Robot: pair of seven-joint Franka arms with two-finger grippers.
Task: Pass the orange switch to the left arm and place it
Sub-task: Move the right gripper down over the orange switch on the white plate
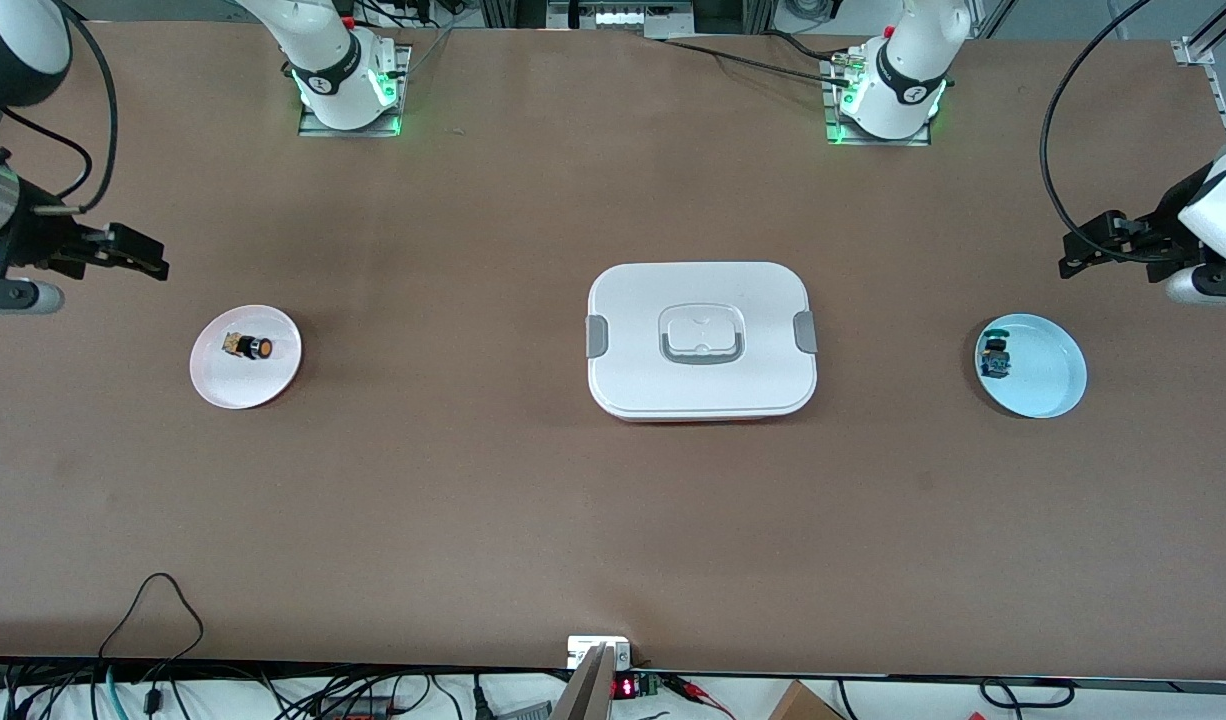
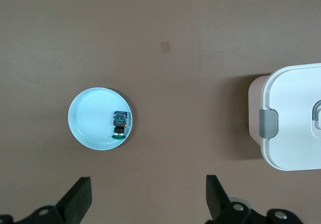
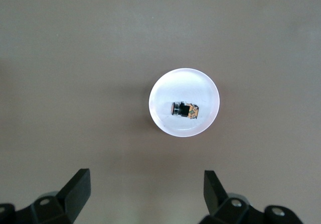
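Nothing moved yet. Orange switch lies on its side on the glossy pink plate toward the right arm's end. Right gripper and left gripper hang high, fingers apart, empty. Smooth white rounded box sits mid-table; pickup, handover and placing all remain.

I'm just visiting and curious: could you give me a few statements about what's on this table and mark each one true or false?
1. The orange switch lies on the pink plate. True.
2. The box stands open. False: its lid is on.
3. The right gripper holds the orange switch. False: it is open and empty.
4. The green switch lies on the blue plate. True.
5. The left gripper is open. True.
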